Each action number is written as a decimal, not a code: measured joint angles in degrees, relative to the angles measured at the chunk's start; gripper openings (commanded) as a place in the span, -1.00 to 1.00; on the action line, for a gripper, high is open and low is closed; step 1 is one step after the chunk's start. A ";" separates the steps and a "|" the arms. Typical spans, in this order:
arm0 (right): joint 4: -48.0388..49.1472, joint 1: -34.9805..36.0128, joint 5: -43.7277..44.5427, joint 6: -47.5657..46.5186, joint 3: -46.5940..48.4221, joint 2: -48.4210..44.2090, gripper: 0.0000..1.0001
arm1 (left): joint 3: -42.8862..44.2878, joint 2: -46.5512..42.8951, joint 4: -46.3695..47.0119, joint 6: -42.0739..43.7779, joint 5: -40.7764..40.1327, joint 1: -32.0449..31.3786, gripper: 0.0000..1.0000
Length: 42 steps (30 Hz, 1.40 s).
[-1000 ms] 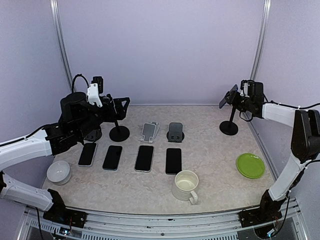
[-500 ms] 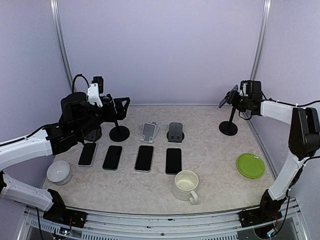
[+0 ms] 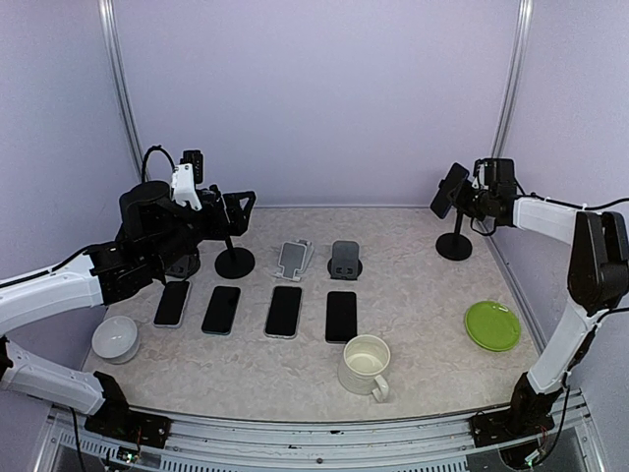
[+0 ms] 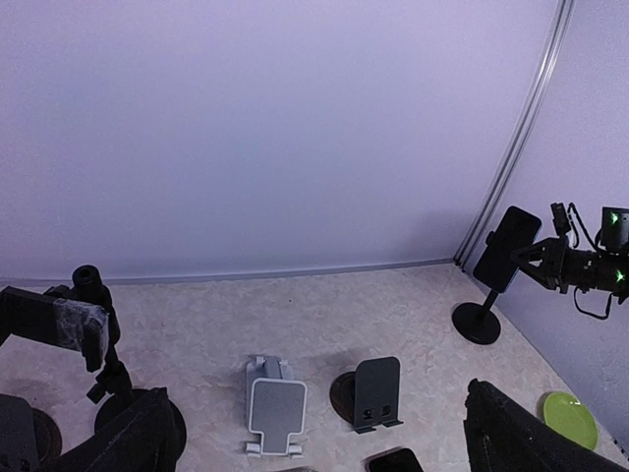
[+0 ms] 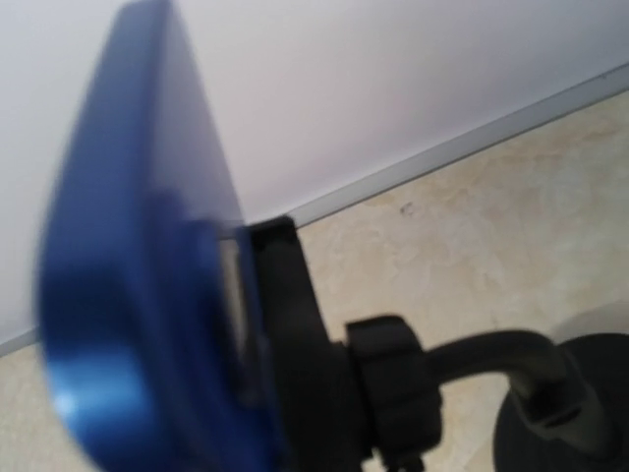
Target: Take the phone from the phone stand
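The phone (image 3: 449,190) sits up high in the phone stand (image 3: 454,246), at the far right corner of the counter (image 3: 413,295). Its back is blue and it leans a little. The stand's black clip (image 5: 295,334) hugs it from behind.

The right pincer (image 3: 472,195) is very close to the phone and the clip. Its fingers are most likely clamped on the phone. The left pincer (image 3: 234,211) has its fingers wide apart and holds nothing. It hangs by another stand on the left side, well apart from this job.

We think the step now is getting a good hold on the phone. We should hold the phone by its two edges and not grab the clip. A firm but soft squeeze is best, so the phone does not slip or get hurt.

Then we should pull slowly, the way the clip lets go. The stand is a thin pole on a small round foot, so we guess it can tip or slide. If the whole stand starts to lift with the phone, we should stop and wiggle the phone free gently.

After that we can lay the phone flat on a bare bit of counter, away from the green plate (image 3: 492,325).
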 measured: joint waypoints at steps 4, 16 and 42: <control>-0.76 -0.13 -0.13 -0.11 -0.48 -0.79 -0.77 | 0.00 0.00 0.02 0.00 0.02 0.00 0.98; -1.79 -0.17 -7.34 -0.44 -3.15 -3.43 -0.99 | 0.00 0.02 0.02 -0.15 0.28 -0.02 0.98; 4.22 7.30 -19.89 5.51 -23.30 -21.77 -1.00 | 25.27 34.34 -5.40 1.79 12.94 -11.28 0.97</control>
